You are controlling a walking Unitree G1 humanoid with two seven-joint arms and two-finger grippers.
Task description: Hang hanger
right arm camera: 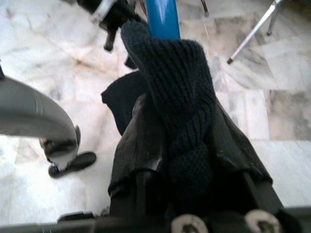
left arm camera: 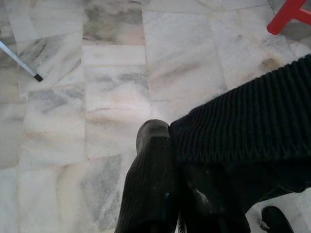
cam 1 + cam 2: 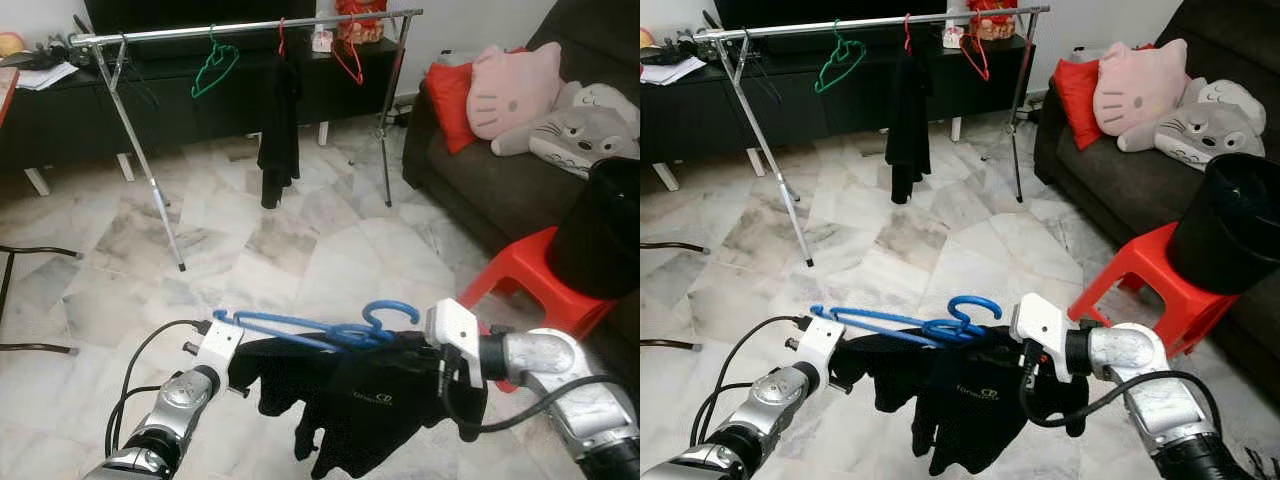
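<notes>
Both arms reach in low at the bottom of the left eye view, carrying a blue plastic hanger with a black garment draped over it. The left gripper holds the garment's left end and the right gripper its right end, though the cloth hides the fingertips here. Beyond them lies an open stretch of polished marble floor, and at its far side stands a metal clothes rail on slanted legs. A green hanger, a red hanger and a dark hanging garment are on the rail, with bare bar between them. To the right, a red plastic stool carries a black bin, and behind it a dark sofa holds soft cushions.

The right eye view gives the same scene — the stool's legs stand just beside the right arm, while the floor ahead toward the rail lies open.

The left wrist view shows what the head views hide: the gripper's black fingers are pressed close together on a ribbed knit edge of the garment, with veined marble tiles and one rail foot beyond.

The right wrist view shows coarse knit fabric bunched between that gripper's two fingers, which clamp narrowly on it — the hanger's smooth blue bar rises just past the cloth, and the robot's own grey body shell curves in alongside.
</notes>
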